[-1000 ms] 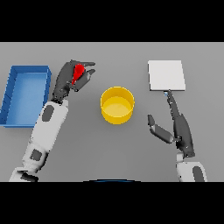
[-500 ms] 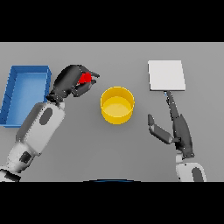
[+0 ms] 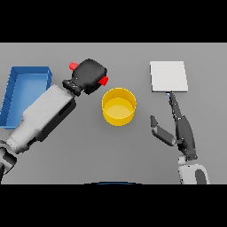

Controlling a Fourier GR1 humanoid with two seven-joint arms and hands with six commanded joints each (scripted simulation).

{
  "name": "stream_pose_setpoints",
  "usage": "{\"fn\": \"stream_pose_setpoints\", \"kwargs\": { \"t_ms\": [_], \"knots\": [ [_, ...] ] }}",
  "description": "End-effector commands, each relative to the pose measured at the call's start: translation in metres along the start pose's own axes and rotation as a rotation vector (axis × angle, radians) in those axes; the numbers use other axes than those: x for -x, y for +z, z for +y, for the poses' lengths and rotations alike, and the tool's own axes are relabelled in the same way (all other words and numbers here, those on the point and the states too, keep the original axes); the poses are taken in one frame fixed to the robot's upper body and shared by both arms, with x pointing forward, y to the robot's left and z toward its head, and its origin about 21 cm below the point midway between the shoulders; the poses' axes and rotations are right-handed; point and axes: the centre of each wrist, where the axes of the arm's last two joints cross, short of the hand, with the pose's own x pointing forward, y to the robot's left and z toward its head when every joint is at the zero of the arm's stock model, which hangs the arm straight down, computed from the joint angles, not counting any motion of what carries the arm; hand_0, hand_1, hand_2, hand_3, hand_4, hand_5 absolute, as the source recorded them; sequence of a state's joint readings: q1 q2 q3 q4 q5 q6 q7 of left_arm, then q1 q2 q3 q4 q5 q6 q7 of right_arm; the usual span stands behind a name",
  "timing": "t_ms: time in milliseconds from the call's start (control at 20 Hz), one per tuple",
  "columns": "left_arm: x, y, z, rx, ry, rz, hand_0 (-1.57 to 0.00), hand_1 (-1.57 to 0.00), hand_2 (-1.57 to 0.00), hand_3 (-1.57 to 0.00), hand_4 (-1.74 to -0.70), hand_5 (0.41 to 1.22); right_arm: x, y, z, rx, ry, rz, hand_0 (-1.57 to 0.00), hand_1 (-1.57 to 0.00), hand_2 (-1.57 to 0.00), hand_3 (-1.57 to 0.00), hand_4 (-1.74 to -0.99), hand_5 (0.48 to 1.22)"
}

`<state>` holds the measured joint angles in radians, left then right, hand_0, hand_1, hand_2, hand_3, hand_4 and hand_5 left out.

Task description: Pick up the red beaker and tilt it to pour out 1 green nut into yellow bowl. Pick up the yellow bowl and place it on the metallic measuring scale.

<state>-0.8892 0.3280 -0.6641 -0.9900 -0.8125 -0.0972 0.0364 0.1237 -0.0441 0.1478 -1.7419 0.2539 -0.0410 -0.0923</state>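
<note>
Left hand tips the red beaker over beside the yellow bowl.

On the grey table (image 3: 88, 155), the open blue rectangular bin (image 3: 24, 91) sits at the left edge and the flat white square scale plate (image 3: 168, 76) lies toward the far right. The round yellow bowl (image 3: 119, 106) stands mid-table. The left hand (image 3: 90, 76) is clenched round the small red beaker (image 3: 103, 81), lying near level, long axis left to right, one red end poking out toward the bowl's far-left rim, the other behind the hand. The right hand (image 3: 179, 128) rests released, fingers straight, tips pointing at the scale's near edge.
</note>
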Motion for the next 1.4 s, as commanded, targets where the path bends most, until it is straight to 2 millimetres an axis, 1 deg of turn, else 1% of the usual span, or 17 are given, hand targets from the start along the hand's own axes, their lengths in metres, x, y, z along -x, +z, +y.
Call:
{"fn": "stream_pose_setpoints", "kwargs": {
  "t_ms": [0, 50, 100, 200, 400, 450, 550, 600, 650, 700, 800, 950, 1050, 1150, 1200, 1250, 1350],
  "knots": [
    [0.0, -0.001, 0.005, 0.034, -0.064, -0.021, -1.57, -1.57, -1.57, -1.57, -1.61, 1.206, 0.0, 0.002, 0.003, -0.004, -0.006, -0.008, 0.0, 0.0, 0.0, 0.0, -1.258, 0.697],
    [-0.005, -0.006, 0.011, 0.071, -0.133, -0.022, -1.57, -1.57, -1.57, -1.57, -1.64, 1.209, 0.0, 0.0, 0.0, 0.003, 0.003, -0.009, 0.0, 0.0, 0.0, 0.0, -1.253, 0.688],
    [-0.01, -0.012, 0.015, 0.101, -0.174, -0.037, -1.57, -1.57, -1.57, -1.57, -1.66, 1.212, 0.001, -0.002, 0.004, 0.01, 0.001, 0.009, 0.0, 0.0, 0.0, 0.0, -1.245, 0.679],
    [-0.018, -0.018, 0.015, 0.157, -0.239, -0.079, -1.57, -1.57, -1.57, -1.57, -1.68, 1.215, 0.002, -0.001, 0.004, 0.017, -0.014, 0.003, 0.0, 0.0, 0.0, 0.0, -1.225, 0.663],
    [-0.028, -0.028, 0.022, 0.233, -0.416, -0.105, -1.57, -1.57, -1.57, -1.57, -1.72, 1.219, 0.001, -0.002, 0.005, 0.025, 0.006, 0.01, 0.0, 0.0, 0.0, 0.0, -1.193, 0.649],
    [-0.034, -0.031, 0.024, 0.248, -0.465, -0.105, -1.57, -1.57, -1.57, -1.57, -1.72, 1.219, 0.0, -0.001, 0.005, 0.029, 0.012, 0.004, 0.0, 0.0, 0.0, 0.0, -1.195, 0.647],
    [-0.037, -0.033, 0.028, 0.268, -0.548, -0.107, -1.57, -1.57, -1.57, -1.57, -1.73, 1.22, 0.004, -0.002, 0.004, 0.03, 0.014, 0.016, 0.0, 0.0, 0.0, 0.0, -1.191, 0.649],
    [-0.037, -0.035, 0.029, 0.275, -0.595, -0.116, -1.57, -1.57, -1.57, -1.57, -1.73, 1.22, 0.005, -0.001, 0.005, 0.027, 0.028, 0.013, 0.0, 0.0, 0.0, 0.0, -1.188, 0.647],
    [-0.042, -0.037, 0.026, 0.285, -0.632, -0.121, -1.57, -1.57, -1.57, -1.57, -1.73, 1.22, 0.005, -0.003, 0.004, 0.029, 0.023, 0.017, 0.0, 0.0, 0.0, 0.0, -1.183, 0.643],
    [-0.042, -0.036, 0.028, 0.293, -0.667, -0.143, -1.57, -1.57, -1.57, -1.57, -1.73, 1.22, 0.005, 0.0, 0.004, 0.033, 0.012, 0.005, 0.0, 0.0, 0.0, 0.0, -1.179, 0.635],
    [-0.049, -0.038, 0.023, 0.287, -0.746, -0.182, -1.57, -1.57, -1.57, -1.57, -1.74, 1.221, 0.005, 0.002, 0.004, 0.036, 0.007, 0.011, 0.0, 0.0, 0.0, 0.0, -1.179, 0.627],
    [-0.058, -0.042, 0.021, 0.29, -0.894, -0.213, -1.57, -1.57, -1.57, -1.57, -1.74, 1.221, 0.002, -0.003, 0.009, 0.032, 0.01, 0.012, 0.0, 0.0, 0.0, 0.0, -1.164, 0.625],
    [-0.058, -0.047, 0.024, 0.285, -0.97, -0.207, -1.57, -1.57, -1.57, -1.57, -1.73, 1.221, 0.003, 0.003, 0.005, 0.046, 0.023, 0.002, 0.0, 0.0, 0.0, 0.0, -1.162, 0.627],
    [-0.067, -0.049, 0.027, 0.277, -1.028, -0.227, -1.57, -1.57, -1.57, -1.57, -1.73, 1.221, 0.0, -0.002, 0.005, 0.042, 0.04, 0.006, 0.0, 0.0, 0.0, 0.0, -1.157, 0.629],
    [-0.069, -0.05, 0.029, 0.282, -1.047, -0.237, -1.57, -1.57, -1.57, -1.57, -1.73, 1.221, 0.001, -0.001, 0.007, 0.042, 0.043, -0.005, 0.0, 0.0, 0.0, 0.0, -1.159, 0.632],
    [-0.071, -0.049, 0.028, 0.29, -1.073, -0.239, -1.57, -1.57, -1.57, -1.57, -1.73, 1.221, 0.002, 0.002, 0.006, 0.038, 0.036, 0.002, 0.0, 0.0, 0.0, 0.0, -1.161, 0.634],
    [-0.078, -0.052, 0.025, 0.289, -1.115, -0.258, -1.57, -1.57, -1.57, -1.57, -1.72, 1.221, 0.0, 0.0, 0.006, 0.046, 0.05, 0.004, 0.0, 0.0, 0.0, 0.0, -1.155, 0.637]
  ]
}}
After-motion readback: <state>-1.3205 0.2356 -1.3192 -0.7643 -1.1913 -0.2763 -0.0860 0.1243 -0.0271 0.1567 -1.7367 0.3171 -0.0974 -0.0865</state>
